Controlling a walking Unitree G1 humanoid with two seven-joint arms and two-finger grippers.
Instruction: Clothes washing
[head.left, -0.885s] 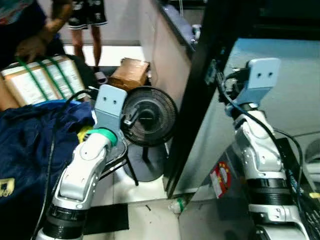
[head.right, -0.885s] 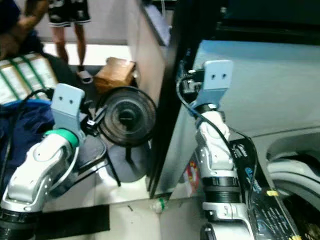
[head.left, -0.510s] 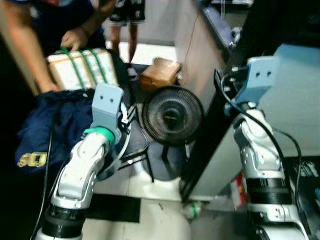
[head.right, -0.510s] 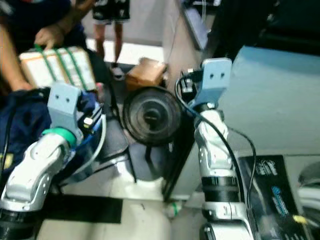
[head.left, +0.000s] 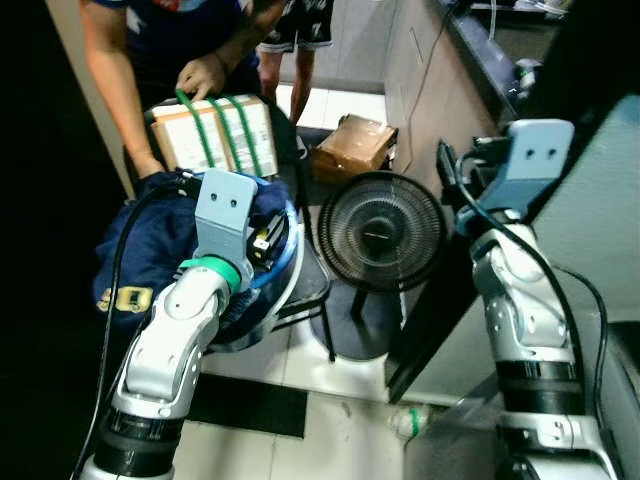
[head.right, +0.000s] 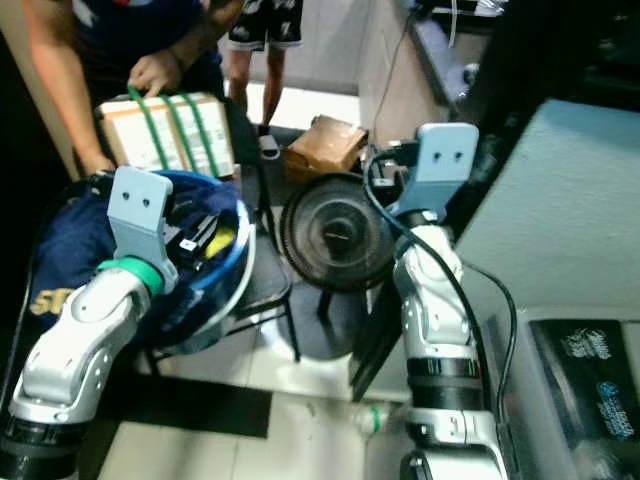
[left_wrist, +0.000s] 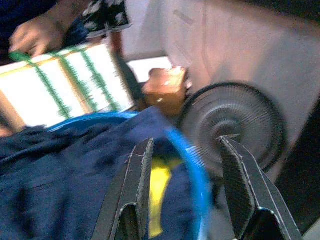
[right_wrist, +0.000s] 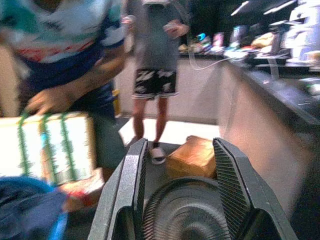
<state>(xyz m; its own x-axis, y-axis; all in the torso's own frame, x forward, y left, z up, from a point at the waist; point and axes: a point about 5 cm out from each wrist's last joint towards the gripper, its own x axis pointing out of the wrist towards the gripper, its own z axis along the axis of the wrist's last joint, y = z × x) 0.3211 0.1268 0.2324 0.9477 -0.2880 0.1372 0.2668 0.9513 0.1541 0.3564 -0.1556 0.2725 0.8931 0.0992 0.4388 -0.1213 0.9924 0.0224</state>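
The clothes (head.left: 150, 250), a heap of dark blue garments with a patch of yellow, lie in a blue basin (head.right: 235, 262) that rests on a dark chair to the robot's left, beside a standing fan (head.left: 380, 232). The heap spills over the basin's far rim toward the robot's left, so its long axis seems to run roughly left to right across the basin; no single garment's direction can be told. The left gripper (left_wrist: 182, 192) hangs just above the cloth with its fingers spread wide and nothing between them. The right gripper (right_wrist: 177, 192) is raised before the fan, likewise wide open and empty. The step in hand looks like the approach to the first pick-up. The next move would call for lowering the left gripper into the heap and closing on a fold. A person's hand (head.left: 203, 75) rests on a strapped box (head.left: 205, 135) behind the basin.
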